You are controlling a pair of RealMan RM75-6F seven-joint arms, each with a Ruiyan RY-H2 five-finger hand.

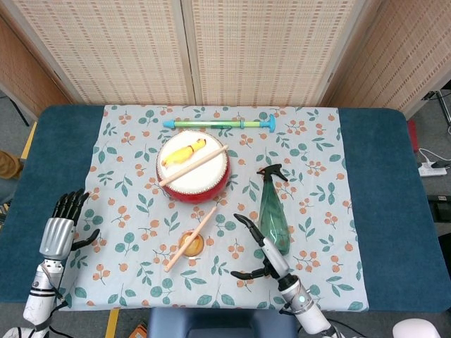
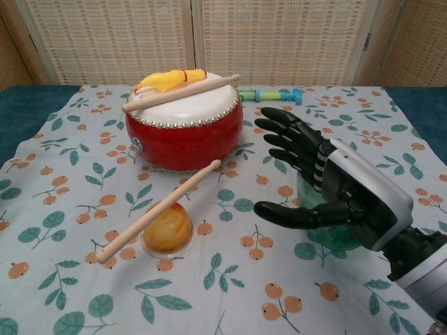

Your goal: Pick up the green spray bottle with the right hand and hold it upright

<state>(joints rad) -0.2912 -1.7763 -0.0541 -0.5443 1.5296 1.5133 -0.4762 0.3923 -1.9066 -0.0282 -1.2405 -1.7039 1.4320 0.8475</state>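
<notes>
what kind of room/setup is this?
Likely an indoor lab or demo corner, not a home. A blue-covered table with a floral cloth holds staged props: red drum, green spray bottle. Woven screens behind; a power strip on the floor.

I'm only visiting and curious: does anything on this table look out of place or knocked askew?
Mostly tidy. One drumstick leans askew across the orange dome-shaped thing, and a yellow toy lies on the red drum beside another stick. The green spray bottle lies on its side.

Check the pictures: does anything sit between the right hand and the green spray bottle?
Nothing visible does. The right hand is open just left of the spray bottle; the drumstick lies further left, outside that gap.
</notes>
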